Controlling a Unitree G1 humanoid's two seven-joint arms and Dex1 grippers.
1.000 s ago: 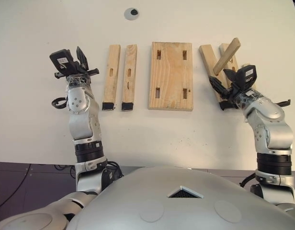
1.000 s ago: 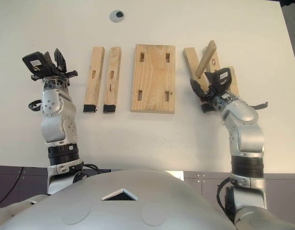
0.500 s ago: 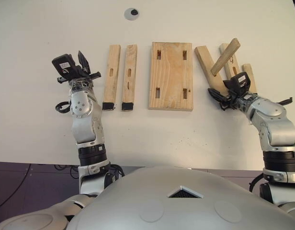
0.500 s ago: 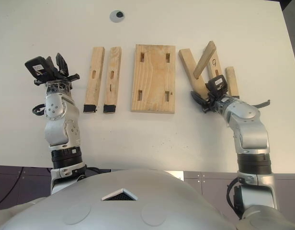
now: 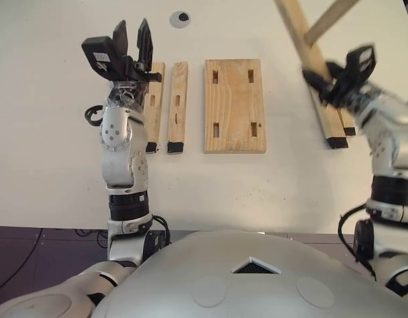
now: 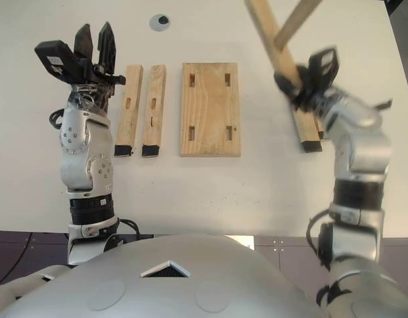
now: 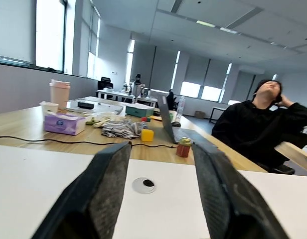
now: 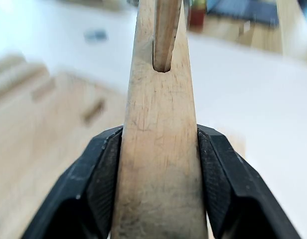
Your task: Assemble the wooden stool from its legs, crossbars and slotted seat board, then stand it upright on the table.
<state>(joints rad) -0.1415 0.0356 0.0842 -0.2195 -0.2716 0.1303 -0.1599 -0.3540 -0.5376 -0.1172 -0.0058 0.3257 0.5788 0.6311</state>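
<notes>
The seat board (image 5: 234, 106) lies flat at the middle of the table (image 5: 45, 132). Four slots are cut through it, two toward the far end and two toward the near end.

Two legs lie flat to the left of the seat board, parallel to each other and to its long edge. The outer leg (image 5: 155, 112) and the inner leg (image 5: 177, 106) sit just beside one another. Each has a slot in its face and a black tip at the near end.

The left gripper (image 5: 132, 32) is raised above the far end of the outer leg. Its fingers are spread apart and hold nothing.

The right gripper (image 8: 160, 144) is closed on a third leg (image 5: 298, 30), one finger pressed against each side. This leg is off the table and tilts up and away past the top edge of the head views. A crossbar (image 5: 330, 18) is seated in the slot of the held leg and projects from it at an angle.

A fourth leg (image 5: 330, 126) lies flat on the table to the right of the seat board, below the right gripper, black tip toward the robot.

A round cap (image 5: 182, 18) is set into the table beyond the left legs.
</notes>
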